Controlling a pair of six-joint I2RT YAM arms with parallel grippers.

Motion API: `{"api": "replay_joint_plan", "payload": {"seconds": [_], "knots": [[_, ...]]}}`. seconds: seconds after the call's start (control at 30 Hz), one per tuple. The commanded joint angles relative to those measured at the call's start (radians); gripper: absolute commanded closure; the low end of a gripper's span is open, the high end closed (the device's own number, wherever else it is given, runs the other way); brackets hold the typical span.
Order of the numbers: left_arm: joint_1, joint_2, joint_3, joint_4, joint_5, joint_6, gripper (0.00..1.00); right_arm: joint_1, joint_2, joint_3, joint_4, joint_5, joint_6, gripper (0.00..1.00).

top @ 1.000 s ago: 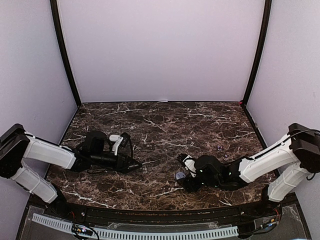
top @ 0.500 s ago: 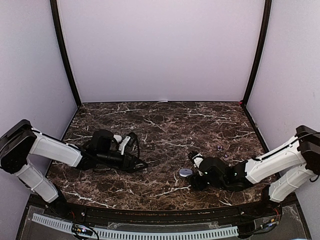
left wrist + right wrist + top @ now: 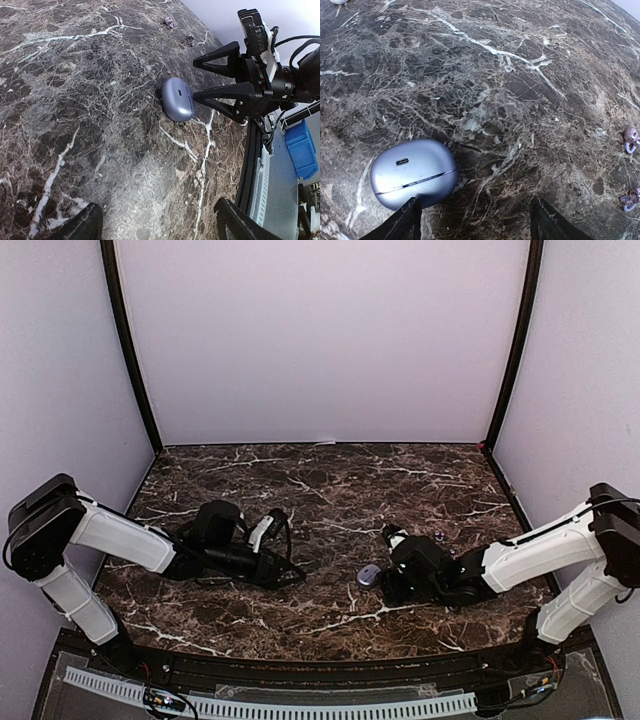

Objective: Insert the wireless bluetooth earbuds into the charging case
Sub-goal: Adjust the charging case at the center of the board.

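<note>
The left jaws and right jaws are open and hold nothing. The closed case (image 3: 414, 172) sits just beside a right finger (image 3: 407, 222). Two purple earbuds (image 3: 631, 140) lie nearer the counter's (image 3: 300, 470) right edge.

So the right claw (image 3: 475, 200) has its jaws spread with bare marble top (image 3: 510, 75) between and ahead of them. The case (image 3: 414, 172) sits right up against the tip of one finger though, so that lane's blocked and the other's free. From the left claw (image 3: 157, 220) it's open tabletop straight ahead up to the case, right claw parked just behind it, and the two purple earbuds (image 3: 631, 140) lie off on the right claw's other side, well apart from its fingers.
</note>
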Motion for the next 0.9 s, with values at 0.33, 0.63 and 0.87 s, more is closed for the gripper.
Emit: {"api": "replay_joint_plan", "payload": {"seconds": [0.33, 0.63, 0.87], "knots": [[-0.058, 0.06, 0.062, 0.02, -0.031, 0.009, 0.2, -0.092, 0.035, 0.121, -0.057, -0.153, 0.02, 0.27], [-0.096, 0.133, 0.13, 0.027, -0.087, -0.012, 0.22, -0.221, -0.068, 0.066, -0.026, -0.485, 0.122, 0.36], [-0.103, 0.185, 0.141, 0.098, -0.094, -0.072, 0.39, -0.243, -0.055, 0.046, -0.018, -0.621, 0.299, 0.48]]}}
